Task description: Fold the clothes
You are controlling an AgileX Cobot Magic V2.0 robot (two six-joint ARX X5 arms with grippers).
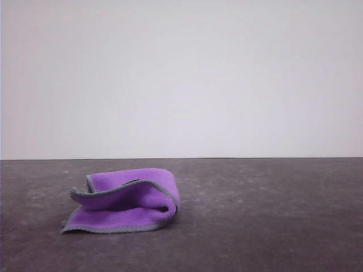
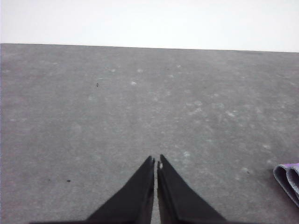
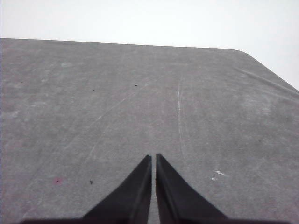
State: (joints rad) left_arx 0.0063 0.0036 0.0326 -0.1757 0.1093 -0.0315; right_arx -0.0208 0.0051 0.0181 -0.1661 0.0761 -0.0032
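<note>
While cloth [image 1: 127, 199] lies loosely folded, purple face out, on desk [image 1: 272, 215] left of centre, you see left claw [image 2: 156, 161] and right claw [image 3: 153, 157] both closed, empty.

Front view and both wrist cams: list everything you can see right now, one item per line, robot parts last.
cloth: one, bright purple with a light grey hem, loosely folded over itself on the table left of centre in the front view; its edge also shows in the left wrist view.
table: one, dark grey, scuffed and speckled, under the cloth.
wall: one, plain off-white, behind the table.
left gripper: one, black, fingers closed together, holding nothing, above bare table.
right gripper: one, black, fingers closed together, holding nothing, above bare table.
</note>
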